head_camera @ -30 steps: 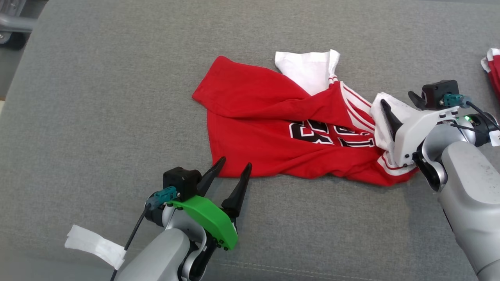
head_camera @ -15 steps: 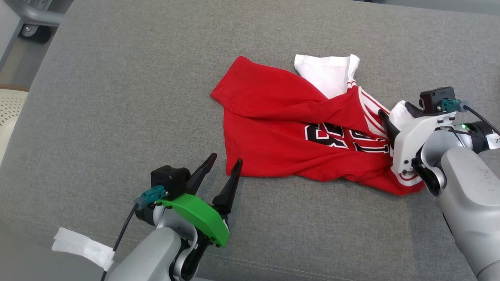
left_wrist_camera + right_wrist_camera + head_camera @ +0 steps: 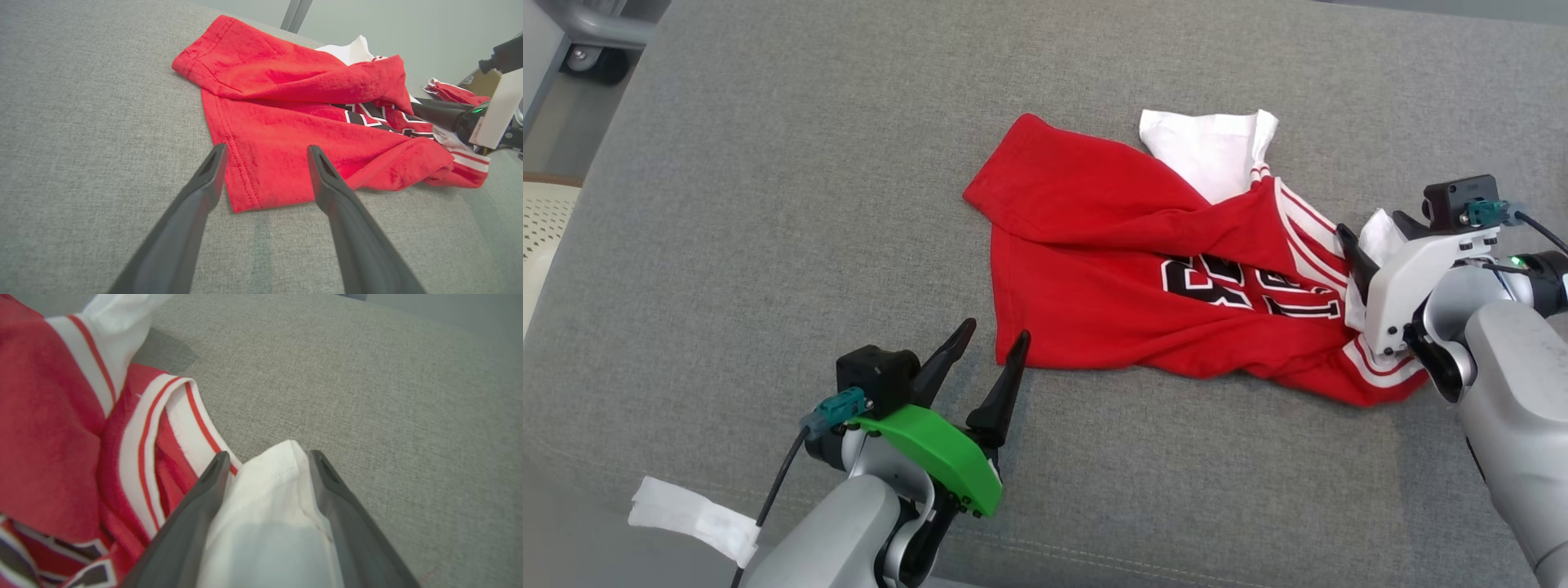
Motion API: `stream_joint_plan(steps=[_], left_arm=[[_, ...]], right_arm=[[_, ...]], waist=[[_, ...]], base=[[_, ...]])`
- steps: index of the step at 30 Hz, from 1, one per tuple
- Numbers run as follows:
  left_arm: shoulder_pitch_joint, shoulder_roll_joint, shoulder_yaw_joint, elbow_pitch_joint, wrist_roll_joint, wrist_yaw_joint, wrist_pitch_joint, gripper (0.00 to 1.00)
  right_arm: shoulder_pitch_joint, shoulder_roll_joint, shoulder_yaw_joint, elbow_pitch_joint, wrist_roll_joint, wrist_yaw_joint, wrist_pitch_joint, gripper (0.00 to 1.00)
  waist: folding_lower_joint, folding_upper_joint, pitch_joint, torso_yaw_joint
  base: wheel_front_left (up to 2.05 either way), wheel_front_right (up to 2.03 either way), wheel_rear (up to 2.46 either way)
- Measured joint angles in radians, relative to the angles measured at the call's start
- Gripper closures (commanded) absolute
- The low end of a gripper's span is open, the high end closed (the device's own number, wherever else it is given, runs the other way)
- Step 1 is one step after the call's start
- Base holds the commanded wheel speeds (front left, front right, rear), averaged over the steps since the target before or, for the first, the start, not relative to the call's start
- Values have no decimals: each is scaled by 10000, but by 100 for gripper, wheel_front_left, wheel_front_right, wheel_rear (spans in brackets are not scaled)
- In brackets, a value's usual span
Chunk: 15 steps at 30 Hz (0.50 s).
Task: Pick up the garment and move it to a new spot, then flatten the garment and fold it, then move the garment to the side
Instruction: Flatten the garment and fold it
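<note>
1. The garment [image 3: 1111, 269], a crumpled red jersey with white sleeves, red-and-white striped trim and black-and-white lettering, lies on the broad grey woven-fabric surface [image 3: 768, 204]. In the head view it sits right of the middle, and the surface spreads well past it on every side.
2. The garment's red body is folded over itself. A hemmed corner points toward the robot's left arm, and the far white sleeve [image 3: 1205, 151] lies flat at the garment's far edge.
3. The right arm's pale grey forearm [image 3: 1515, 392] enters from the lower right of the head view. The left arm's grey forearm [image 3: 833, 539] enters from the bottom left.
4. The white-housed right pincer [image 3: 1372, 233] is open around the garment's other white sleeve. In the right wrist view, bunched white cloth sits between the two dark fingers [image 3: 184, 531], and the striped trim lies just beside one of them.
5. The left pincer [image 3: 995, 329], with a green cover, has its fingers apart and holds nothing. Its tips are at the garment's near hemmed corner; whether they touch the cloth cannot be told.
6. A second red-and-white cloth [image 3: 451, 92] lies beyond the garment in the left wrist view.
7. A white strip of tape [image 3: 686, 516] hangs on the left arm's black cable.
</note>
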Motion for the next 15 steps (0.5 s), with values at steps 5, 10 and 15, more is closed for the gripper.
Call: stream_joint_plan(steps=[5,10,15], left_arm=[[17,12,-4,-109,0,8,2,0],[18,12,-13,-194,0,8,4,0],[18,23,15,-209,0,12,4,0]], right_arm=[[-116,-15,-69,148,77,0,127,0],[-117,19,-105,345,242,0,313,31],[-219,58,-150,345,433,31,326,100]], waist=[[0,0,44,3],[0,0,103,2],[0,0,148,-11]], base=[[0,0,0],[0,0,0],[0,0,0]])
